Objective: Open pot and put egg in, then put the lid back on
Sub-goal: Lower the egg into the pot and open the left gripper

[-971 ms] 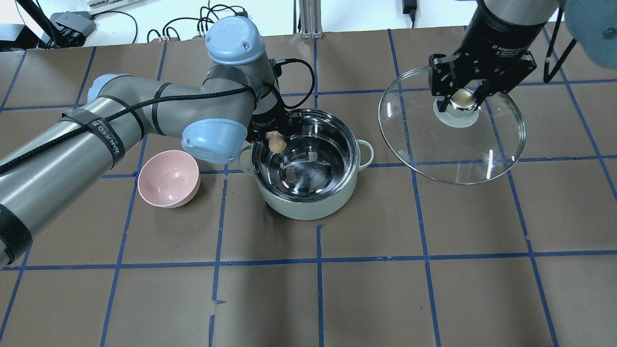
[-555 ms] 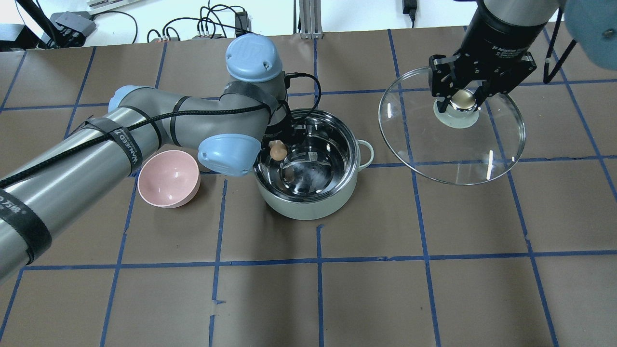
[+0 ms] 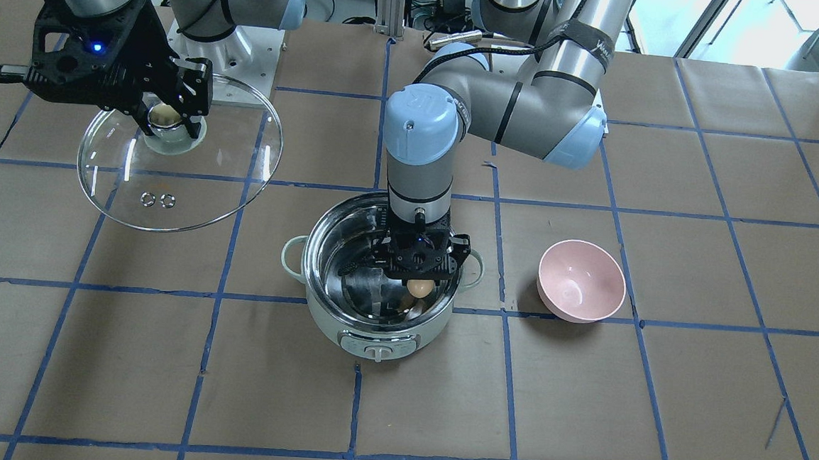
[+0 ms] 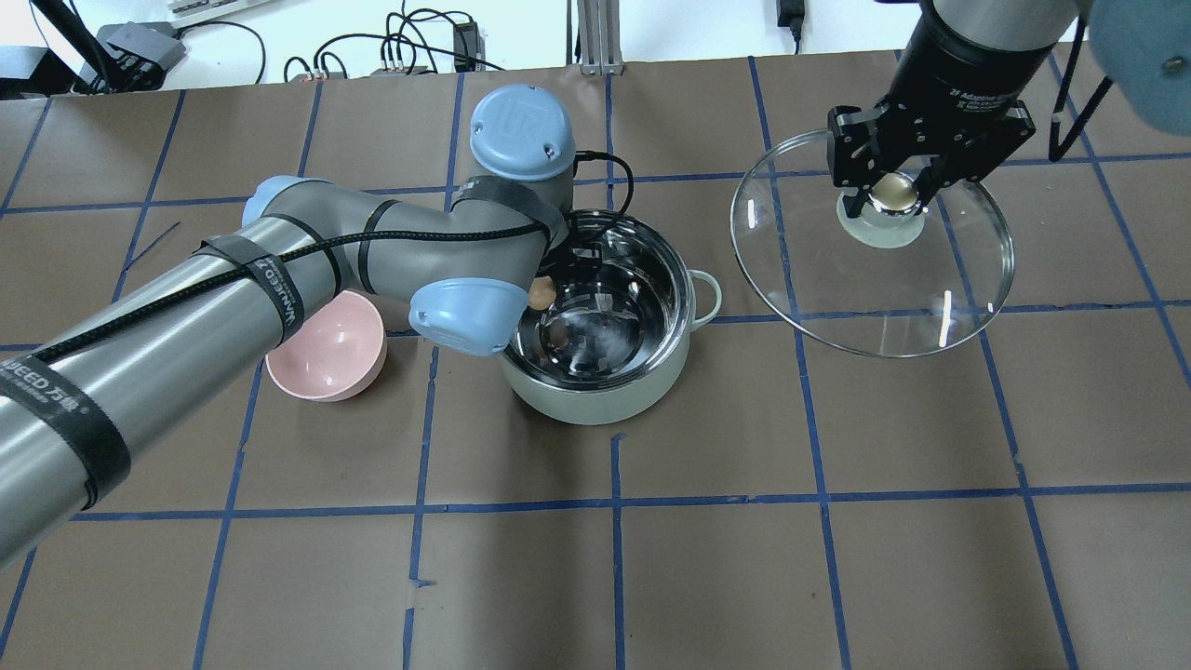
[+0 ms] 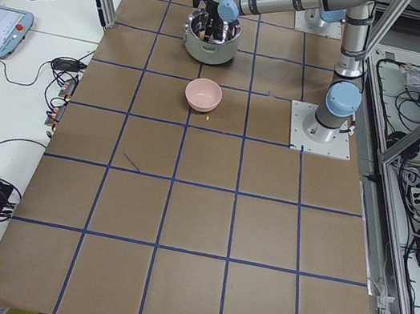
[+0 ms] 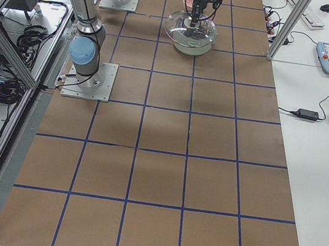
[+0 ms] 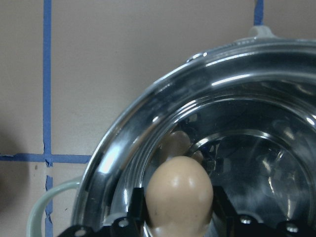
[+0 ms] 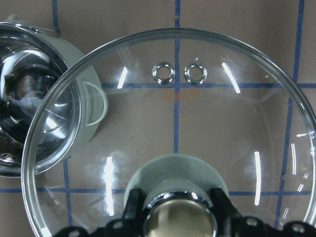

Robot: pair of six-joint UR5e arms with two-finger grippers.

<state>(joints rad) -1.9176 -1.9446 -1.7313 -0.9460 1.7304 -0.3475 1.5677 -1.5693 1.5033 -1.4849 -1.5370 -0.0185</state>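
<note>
Left gripper [image 3: 418, 286] clamping egg [image 7: 178, 192] over open pot [image 4: 595, 395], right gripper [image 4: 895, 191] clamping lid [image 4: 875, 298] aloft, well aside from pot, pink bowl [image 3: 581, 282] sitting near pot.

I note: pot [image 4: 595, 405] mirror-glossy steel inside, smooth mint shell outside; egg [image 7: 178, 195] smooth, dull tan; lid [image 8: 197, 128] clear glossy glass, polished knob [image 8: 180, 222]; table [image 4: 837, 577] matt brown paper, blue tape [image 4: 617, 558].

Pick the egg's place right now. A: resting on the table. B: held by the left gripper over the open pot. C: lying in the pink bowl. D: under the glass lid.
B: the egg sits pinched between the fingers of the left gripper, above the steel inside of the pot.
</note>
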